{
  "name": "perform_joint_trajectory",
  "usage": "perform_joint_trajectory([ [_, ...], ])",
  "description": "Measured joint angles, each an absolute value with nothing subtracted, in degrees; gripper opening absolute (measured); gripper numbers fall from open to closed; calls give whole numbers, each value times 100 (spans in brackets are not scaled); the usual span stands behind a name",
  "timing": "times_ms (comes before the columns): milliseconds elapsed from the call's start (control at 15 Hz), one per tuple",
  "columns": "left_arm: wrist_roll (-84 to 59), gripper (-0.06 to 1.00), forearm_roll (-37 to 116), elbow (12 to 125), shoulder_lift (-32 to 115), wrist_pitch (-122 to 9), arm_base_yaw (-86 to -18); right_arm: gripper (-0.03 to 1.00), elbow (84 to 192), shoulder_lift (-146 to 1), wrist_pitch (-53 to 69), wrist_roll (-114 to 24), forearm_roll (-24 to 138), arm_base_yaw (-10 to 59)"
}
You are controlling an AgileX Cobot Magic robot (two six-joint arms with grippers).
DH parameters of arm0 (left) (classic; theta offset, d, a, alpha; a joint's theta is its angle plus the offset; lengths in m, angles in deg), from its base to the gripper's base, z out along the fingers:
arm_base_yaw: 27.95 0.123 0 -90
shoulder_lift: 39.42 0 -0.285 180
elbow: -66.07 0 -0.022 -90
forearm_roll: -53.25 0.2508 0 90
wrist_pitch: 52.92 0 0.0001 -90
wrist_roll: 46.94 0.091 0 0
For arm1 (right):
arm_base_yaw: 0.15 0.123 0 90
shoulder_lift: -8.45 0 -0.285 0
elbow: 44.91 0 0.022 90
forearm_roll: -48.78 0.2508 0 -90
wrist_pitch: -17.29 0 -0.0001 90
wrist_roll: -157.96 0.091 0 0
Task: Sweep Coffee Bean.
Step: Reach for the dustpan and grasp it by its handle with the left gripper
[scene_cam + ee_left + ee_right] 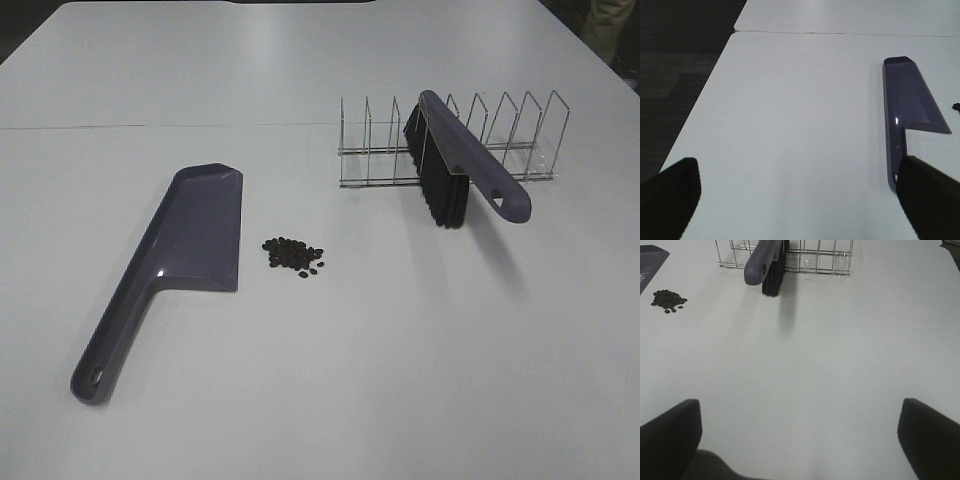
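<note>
A small pile of dark coffee beans (293, 256) lies on the white table, just right of the purple dustpan (190, 240), which lies flat with its handle toward the near left. The beans also show in the right wrist view (668, 299). The purple brush (455, 165) with black bristles rests propped in a wire rack (450, 140) at the back right; its handle (760, 262) points toward the right wrist camera. Neither gripper shows in the high view. My left gripper (800, 200) is open and empty, near the dustpan handle (896, 150). My right gripper (800, 440) is open and empty, well short of the brush.
The white table (400, 380) has a seam across the back. Its left edge drops to a dark floor (675, 75) in the left wrist view. The wire rack's upright dividers stand around the brush.
</note>
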State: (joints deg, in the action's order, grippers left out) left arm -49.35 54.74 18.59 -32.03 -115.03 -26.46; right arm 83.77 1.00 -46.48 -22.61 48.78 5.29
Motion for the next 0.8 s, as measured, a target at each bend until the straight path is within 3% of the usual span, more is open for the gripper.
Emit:
perform_joint_trajectory([
  [800,-4591,99,5325,1859,-3203,-11503,-2646,96,8377,100,-4648,-2261,4878,529],
])
